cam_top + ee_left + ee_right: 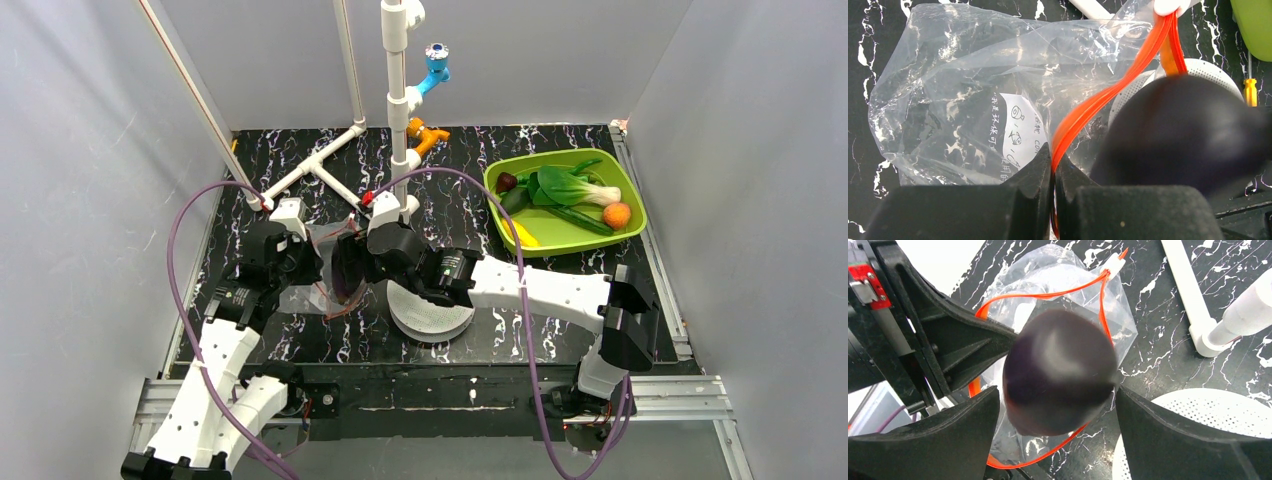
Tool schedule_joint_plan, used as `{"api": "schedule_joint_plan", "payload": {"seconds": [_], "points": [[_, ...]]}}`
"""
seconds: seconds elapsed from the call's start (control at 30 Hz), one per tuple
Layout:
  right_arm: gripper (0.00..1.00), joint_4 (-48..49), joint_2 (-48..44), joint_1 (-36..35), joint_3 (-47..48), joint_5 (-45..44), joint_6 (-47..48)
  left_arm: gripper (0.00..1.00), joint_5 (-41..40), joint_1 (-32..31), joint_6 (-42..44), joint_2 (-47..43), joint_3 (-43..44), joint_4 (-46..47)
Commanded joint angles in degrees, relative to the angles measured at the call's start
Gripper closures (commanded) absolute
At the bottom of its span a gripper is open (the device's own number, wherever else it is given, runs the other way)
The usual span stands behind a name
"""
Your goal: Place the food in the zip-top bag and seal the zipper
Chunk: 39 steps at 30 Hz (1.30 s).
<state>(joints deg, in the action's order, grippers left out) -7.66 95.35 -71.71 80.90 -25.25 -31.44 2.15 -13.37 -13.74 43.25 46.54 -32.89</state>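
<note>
- The left gripper is pinching shut on the zipper, with the orange-red strip running up out of its closed jaws towards a white slider.
- The zip-top bag is lying crumpled on the black marbled table just beyond that gripper. Its mouth is being held up and open.
- The right gripper is reaching in from the right with its jaws spread wide, and the purple eggplant is filling the gap between them.
- The eggplant is showing blurred, so I cannot tell whether the fingers are pressing on it or only flanking it.
- In the right wrist view the eggplant is sitting inside the loop of the open zipper. I cannot tell whether it is past the mouth.
- A white perforated disc is lying just right of the bag, under the right arm.
- A small yellow-handled screwdriver is lying beyond the disc.
- Farther right, well apart from the bag, the lime-green tray is holding the banana, plum, bok choy and orange.
- A white pipe frame is standing at the back.
</note>
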Motion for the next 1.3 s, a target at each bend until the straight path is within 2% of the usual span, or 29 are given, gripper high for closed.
{"api": "schedule_joint_plan", "payload": {"seconds": [0.0, 0.07, 0.4, 0.67, 0.9, 1.0, 1.13, 1.27], "points": [[0.05, -2.18, -0.41, -0.17, 3.78, 3.19, -0.05, 1.00, 0.07, -0.21, 0.07, -0.91, 0.30, 0.79], [0.02, -4.30, 0.42, -0.04, 5.54, 3.73, 0.63, 1.00, 0.42, -0.23, 0.09, -0.87, 0.29, 0.81], [0.02, -10.47, -0.26, 2.10, 7.60, 4.98, 0.26, 1.00, 0.84, -0.22, 0.20, -0.83, 0.29, 0.93], [0.05, -10.18, -3.45, 1.64, -1.82, 9.64, -5.82, 1.00, 1.20, -0.25, 0.21, -0.48, 0.27, 1.00], [0.05, -7.53, -7.77, 1.84, -4.54, 7.56, -0.51, 1.00, 0.10, -0.22, 0.21, 0.23, 0.32, 0.77], [0.05, -4.94, -12.61, 2.85, -8.84, 3.49, 1.99, 1.00, -1.11, -0.20, 0.12, 0.76, 0.55, 0.21], [0.05, -5.21, -19.57, 9.34, -15.00, -0.09, 2.01, 1.00, -0.92, -0.21, 0.03, 0.95, 0.65, 0.11], [0.05, -7.79, -25.67, 23.99, -21.04, 4.01, -1.69, 1.00, -0.75, -0.18, -0.06, 0.79, 0.64, 0.14]]}}
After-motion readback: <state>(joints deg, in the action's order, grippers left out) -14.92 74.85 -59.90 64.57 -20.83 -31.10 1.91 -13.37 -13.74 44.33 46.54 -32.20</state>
